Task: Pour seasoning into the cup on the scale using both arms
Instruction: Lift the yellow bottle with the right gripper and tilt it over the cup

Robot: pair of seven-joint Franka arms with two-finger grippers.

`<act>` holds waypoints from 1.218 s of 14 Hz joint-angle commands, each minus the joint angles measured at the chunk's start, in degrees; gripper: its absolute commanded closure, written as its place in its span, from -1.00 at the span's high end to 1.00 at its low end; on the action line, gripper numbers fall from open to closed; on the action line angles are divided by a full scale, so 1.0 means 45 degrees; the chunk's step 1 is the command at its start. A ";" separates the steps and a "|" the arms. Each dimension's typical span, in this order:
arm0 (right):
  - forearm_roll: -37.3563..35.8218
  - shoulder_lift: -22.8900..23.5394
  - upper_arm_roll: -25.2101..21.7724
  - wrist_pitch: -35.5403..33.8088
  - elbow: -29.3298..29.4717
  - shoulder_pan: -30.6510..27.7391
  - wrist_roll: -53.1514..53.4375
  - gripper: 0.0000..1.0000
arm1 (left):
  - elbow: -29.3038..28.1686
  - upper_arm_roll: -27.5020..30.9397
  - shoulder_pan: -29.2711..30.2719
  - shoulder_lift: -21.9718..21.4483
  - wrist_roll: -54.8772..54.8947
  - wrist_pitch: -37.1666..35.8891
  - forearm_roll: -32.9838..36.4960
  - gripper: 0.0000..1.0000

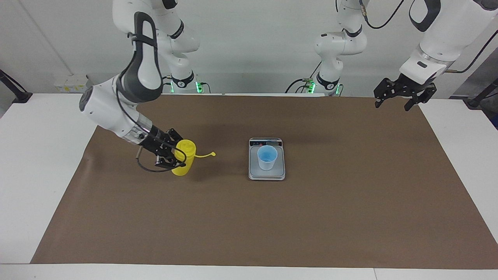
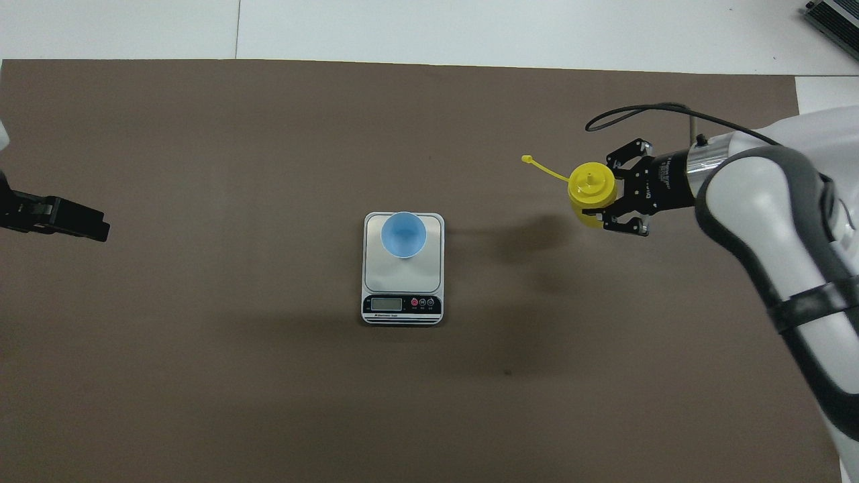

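Observation:
The yellow seasoning bottle point(image 1: 183, 157) point(image 2: 590, 191) is nearly upright, just above the brown mat, between the scale and the right arm's end of the table. My right gripper point(image 1: 176, 155) point(image 2: 602, 199) is shut on its body from the side. The bottle's tethered cap point(image 1: 212, 154) point(image 2: 527, 159) sticks out toward the scale. The pale-blue cup point(image 1: 267, 157) point(image 2: 403, 234) stands on the silver-grey scale point(image 1: 267, 175) point(image 2: 402, 285) at mid-table. My left gripper point(image 1: 395, 102) point(image 2: 97, 228) hangs open over the mat's edge at the left arm's end, and that arm waits.
A brown mat point(image 1: 249, 225) point(image 2: 268, 376) covers most of the white table point(image 1: 35, 155). A grey device point(image 2: 835, 17) lies at the table's corner farthest from the robots, at the right arm's end.

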 commanded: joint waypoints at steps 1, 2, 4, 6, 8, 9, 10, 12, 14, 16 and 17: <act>-0.2505 -0.0001 -0.0037 0.1010 0.0496 0.1058 0.2560 -1.00 | -0.0077 -0.0006 -0.0050 -0.0059 0.0100 -0.0081 0.0201 1.00; -0.3501 0.0097 -0.0057 0.1283 0.0654 0.1527 0.3383 -1.00 | -0.0077 -0.0006 -0.0050 -0.0059 0.0100 -0.0081 0.0201 1.00; -0.5280 0.0156 -0.0057 0.1714 0.0714 0.2251 0.4557 -1.00 | -0.0077 -0.0006 -0.0050 -0.0059 0.0100 -0.0061 0.0201 1.00; -0.7249 0.0156 -0.0057 0.1793 0.0733 0.3167 0.5437 -1.00 | -0.0077 -0.0006 -0.0050 -0.0039 0.0100 -0.0042 0.0201 1.00; -0.9903 0.0311 -0.0037 0.2511 0.0733 0.4046 0.7579 -1.00 | -0.0077 -0.0006 -0.0050 -0.0039 0.0100 -0.0042 0.0201 1.00; -1.1270 0.0467 -0.0018 0.2903 0.0733 0.4283 0.8499 -1.00 | -0.0077 -0.0006 -0.0050 -0.0039 0.0100 -0.0042 0.0201 1.00; -1.2406 0.0546 0.0021 0.3177 0.0753 0.4382 0.9069 -1.00 | -0.0077 -0.0006 -0.0050 -0.0059 0.0100 -0.0042 0.0201 1.00; -1.3759 0.0702 0.0021 0.3394 0.0792 0.4791 0.9348 -1.00 | -0.0077 -0.0006 -0.0050 -0.0039 0.0081 -0.0042 0.0201 1.00; -1.3942 0.0742 0.0583 0.4478 0.1491 0.4890 0.9346 -0.40 | -0.0077 -0.0006 -0.0050 -0.0059 0.0081 -0.0042 0.0201 1.00; -1.3061 0.1093 0.0999 0.6224 0.1457 0.4599 0.8477 -0.99 | -0.0077 -0.0006 -0.0050 -0.0059 0.0081 -0.0042 0.0201 1.00; -1.3255 0.1074 0.1056 0.5453 0.1746 0.4559 0.7483 -1.00 | -0.0077 -0.0006 -0.0050 -0.0059 0.0100 -0.0042 0.0201 1.00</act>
